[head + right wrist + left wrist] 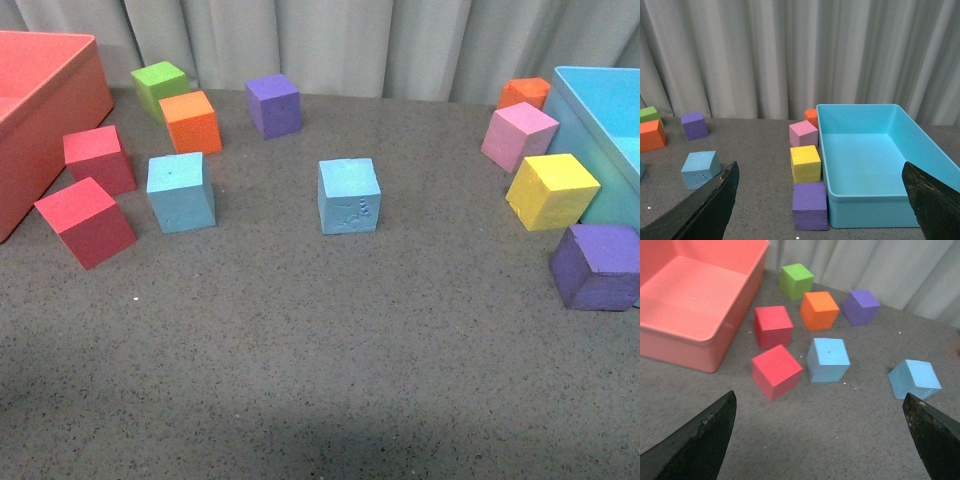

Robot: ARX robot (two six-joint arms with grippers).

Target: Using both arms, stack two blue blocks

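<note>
Left side: left gripper [819,396] spread wide, empty; plain blue block [828,359] just ahead, centred between its fingers.
Middle: embossed blue block [349,195] ahead of the right gripper [820,166], which is also wide and empty, but off-centre near one fingertip.
Grasp: probably best to square the jaws on flat faces, clear of the red cube [776,371].
Views: front view shows both blocks apart, no arms; jaws show only in wrist views.

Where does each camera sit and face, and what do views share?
Front: on the body, facing the table; no arm shows.
Left wrist: on left arm, facing the red bin; open left end effector shows.
Right wrist: on right arm, facing the blue bin; open right end effector shows.
Shared by all: the embossed blue block.
</note>
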